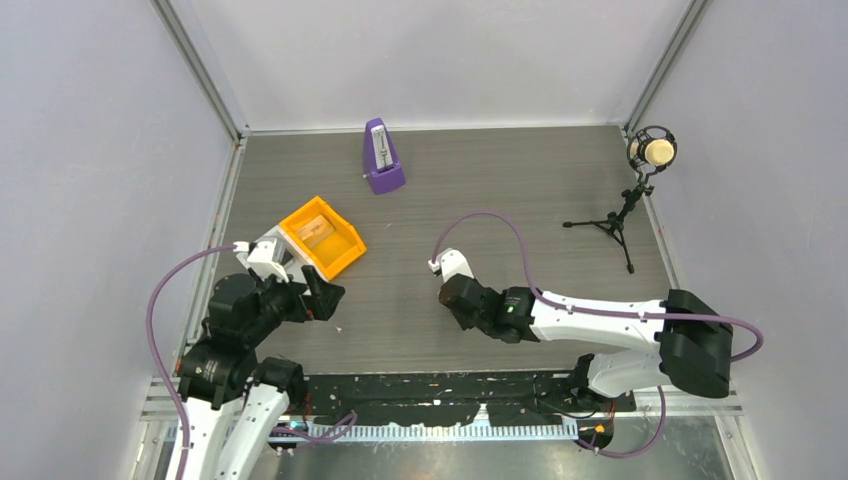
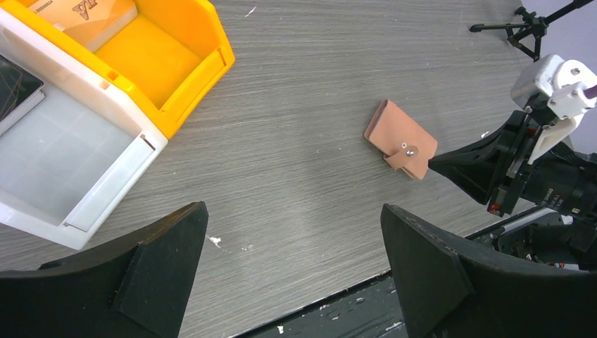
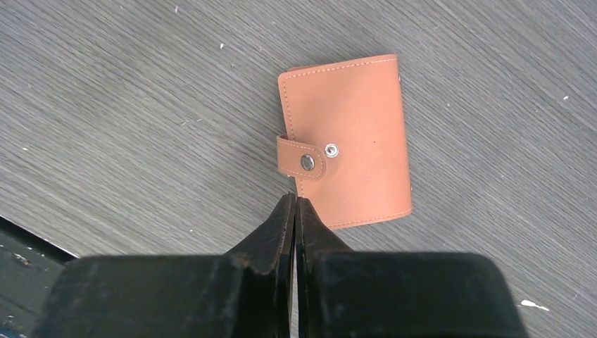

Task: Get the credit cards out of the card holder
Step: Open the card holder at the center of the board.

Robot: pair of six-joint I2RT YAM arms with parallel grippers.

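Note:
The card holder (image 3: 352,134) is a salmon-tan wallet that lies closed on the grey table, its side tab (image 3: 301,158) unsnapped. It also shows in the left wrist view (image 2: 400,139). The credit cards are hidden. My right gripper (image 3: 294,201) is shut and empty, its tips at the holder's near edge just beside the tab. In the top view the right gripper (image 1: 452,297) covers the holder. My left gripper (image 2: 292,211) is open and empty, above bare table to the left of the holder, beside the orange tray (image 1: 345,240).
The orange tray (image 2: 200,67) holds a tan box (image 2: 91,14), and a white flat box (image 2: 70,162) lies against it. A purple metronome (image 1: 382,158) stands at the back. A microphone on a tripod (image 1: 618,222) stands at the back right. The table's front edge (image 2: 366,282) is close.

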